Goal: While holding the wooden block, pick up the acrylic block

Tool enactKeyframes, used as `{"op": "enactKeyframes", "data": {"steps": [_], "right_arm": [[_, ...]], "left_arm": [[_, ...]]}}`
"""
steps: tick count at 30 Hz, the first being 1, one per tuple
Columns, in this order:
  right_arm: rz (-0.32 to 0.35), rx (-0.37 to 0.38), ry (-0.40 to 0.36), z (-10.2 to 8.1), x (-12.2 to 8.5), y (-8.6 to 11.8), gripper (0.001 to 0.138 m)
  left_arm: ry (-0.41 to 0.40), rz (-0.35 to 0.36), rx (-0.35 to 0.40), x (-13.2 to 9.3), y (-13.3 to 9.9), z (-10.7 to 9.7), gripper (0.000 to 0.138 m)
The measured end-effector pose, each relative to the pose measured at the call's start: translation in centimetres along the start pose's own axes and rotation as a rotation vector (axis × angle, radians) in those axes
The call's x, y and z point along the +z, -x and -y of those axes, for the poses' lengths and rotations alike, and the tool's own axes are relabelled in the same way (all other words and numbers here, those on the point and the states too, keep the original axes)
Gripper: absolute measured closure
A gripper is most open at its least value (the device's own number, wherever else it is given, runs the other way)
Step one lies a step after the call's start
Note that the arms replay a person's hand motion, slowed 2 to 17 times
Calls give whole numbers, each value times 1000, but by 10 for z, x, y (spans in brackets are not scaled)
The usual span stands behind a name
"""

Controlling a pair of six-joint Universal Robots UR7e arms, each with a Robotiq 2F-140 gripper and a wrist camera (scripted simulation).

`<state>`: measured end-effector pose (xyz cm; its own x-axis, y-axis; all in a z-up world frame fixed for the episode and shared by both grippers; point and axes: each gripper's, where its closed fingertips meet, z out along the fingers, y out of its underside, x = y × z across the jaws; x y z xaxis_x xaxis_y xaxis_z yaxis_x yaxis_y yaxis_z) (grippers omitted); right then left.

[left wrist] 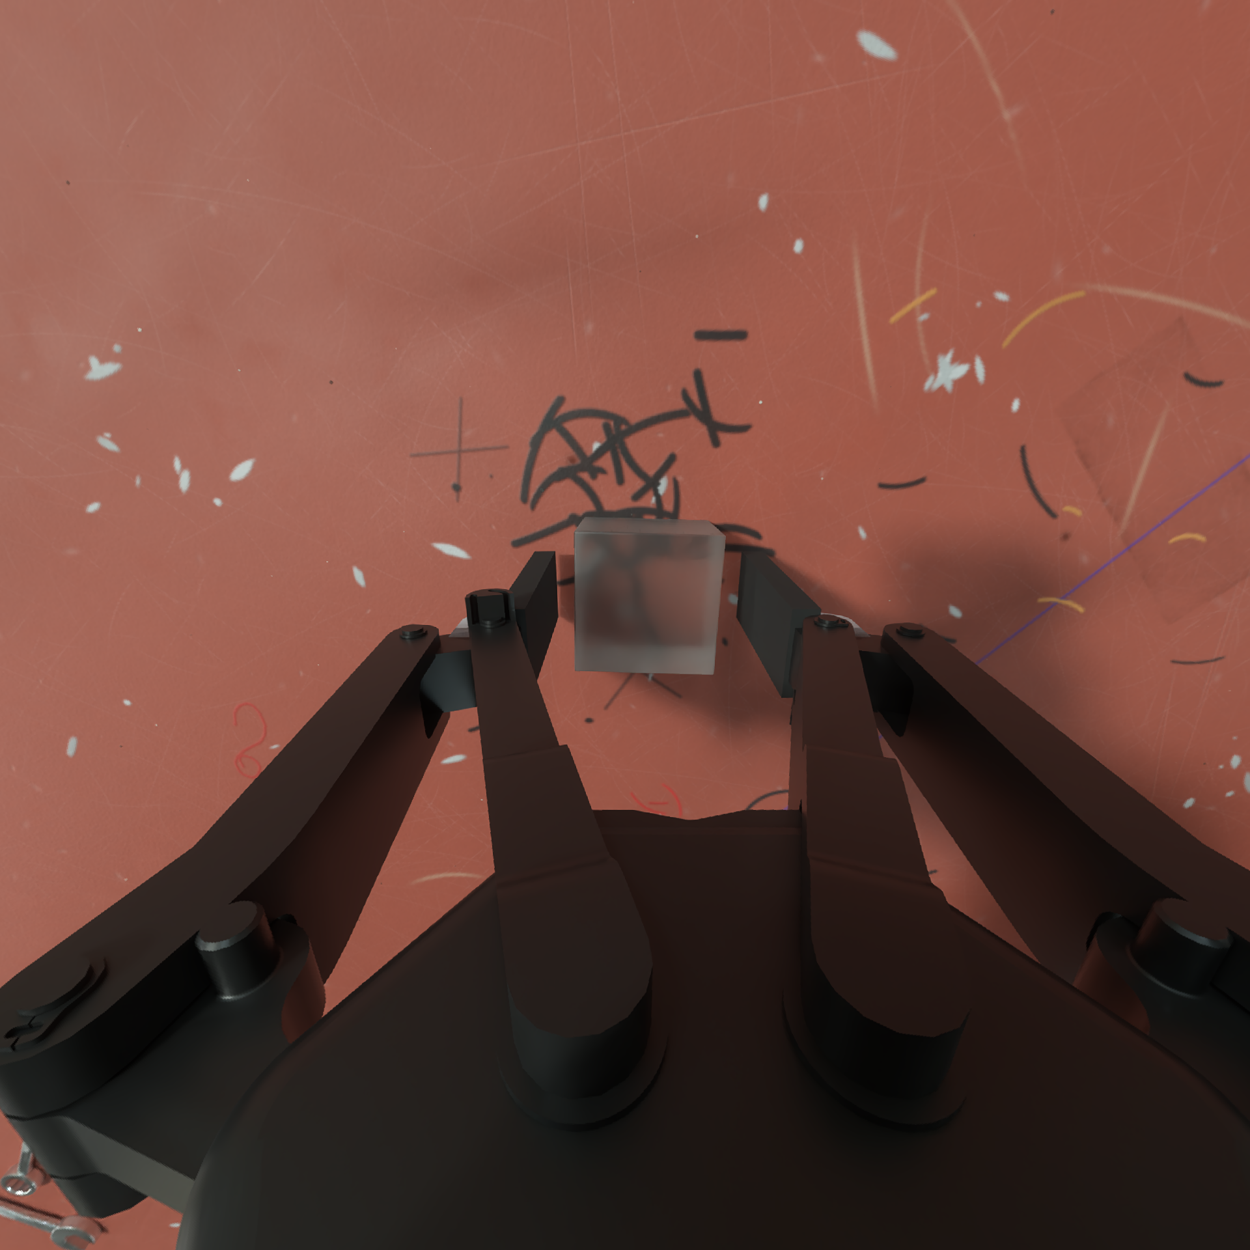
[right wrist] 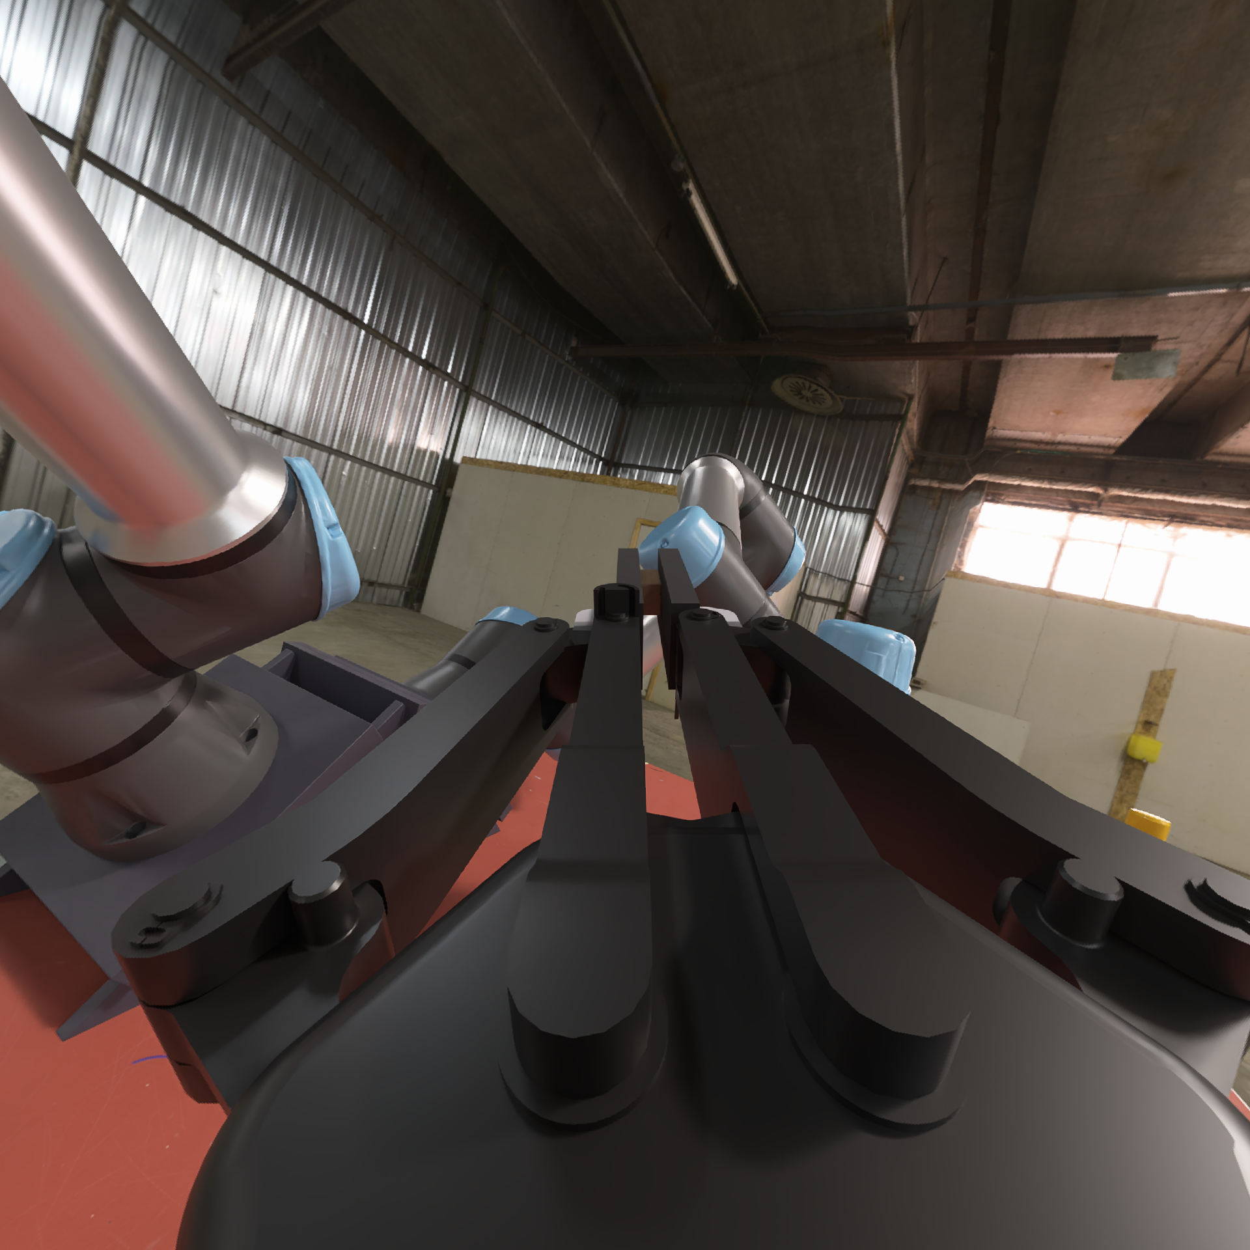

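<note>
The acrylic block, a frosted translucent cube, sits on the red table. My left gripper is open and points down at it, with one finger pad on each side of the block. A narrow gap shows on both sides. In the right wrist view, my right gripper is shut on the wooden block. Only a thin brown sliver of that block shows between the pads. The right gripper is held above the table and looks out across the hall.
Black scribbles and white flecks mark the table around the acrylic block. Two small wrenches lie at the lower left. In the right wrist view, a silver arm link crosses the left, and the other arm's joints stand behind the fingertips.
</note>
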<state>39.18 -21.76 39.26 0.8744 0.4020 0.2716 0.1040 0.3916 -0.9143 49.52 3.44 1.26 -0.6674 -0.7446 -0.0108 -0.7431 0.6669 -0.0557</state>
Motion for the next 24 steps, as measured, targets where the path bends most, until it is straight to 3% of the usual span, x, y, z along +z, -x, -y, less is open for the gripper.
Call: {"op": "enactKeyframes", "data": {"steps": [24], "right_arm": [[-2,4,8,-3,2,-1,131]], "left_arm": [[29,-1,10,0,0,0,66]]}}
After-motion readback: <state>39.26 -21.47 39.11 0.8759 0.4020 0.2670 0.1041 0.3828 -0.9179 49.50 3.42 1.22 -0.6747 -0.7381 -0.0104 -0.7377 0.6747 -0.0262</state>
